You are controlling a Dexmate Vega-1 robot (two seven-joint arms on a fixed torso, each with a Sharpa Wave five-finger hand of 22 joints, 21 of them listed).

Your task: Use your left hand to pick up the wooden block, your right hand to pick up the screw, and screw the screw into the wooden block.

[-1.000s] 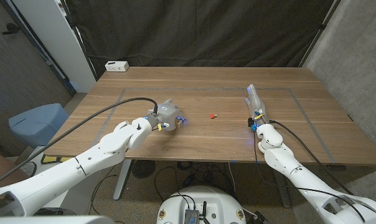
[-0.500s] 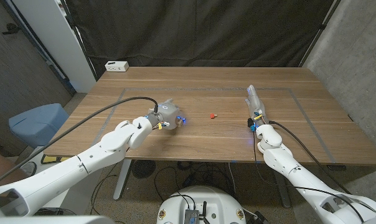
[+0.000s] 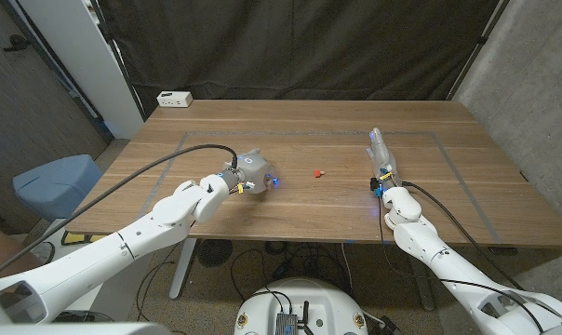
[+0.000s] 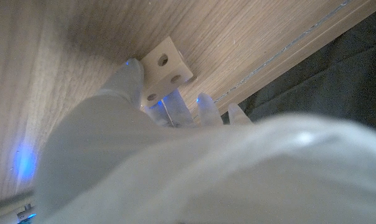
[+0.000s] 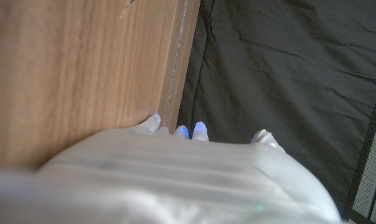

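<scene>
We see the left robot hand (image 3: 248,171) cupped over the wooden block (image 4: 166,68), its fingers (image 4: 131,78) touching the block's sides on the desk (image 3: 309,209). The red screw (image 3: 319,172) lies on the desk right of the block, well apart. Farther right of the screw, the right robot hand (image 3: 378,151) holds nothing, fingers extended.

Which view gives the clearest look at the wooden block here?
The left wrist view: the wooden block shows up close, three holes visible, with the left hand fingers at it. In the head view that hand covers it. The right wrist view looks along the table edge instead.
</scene>
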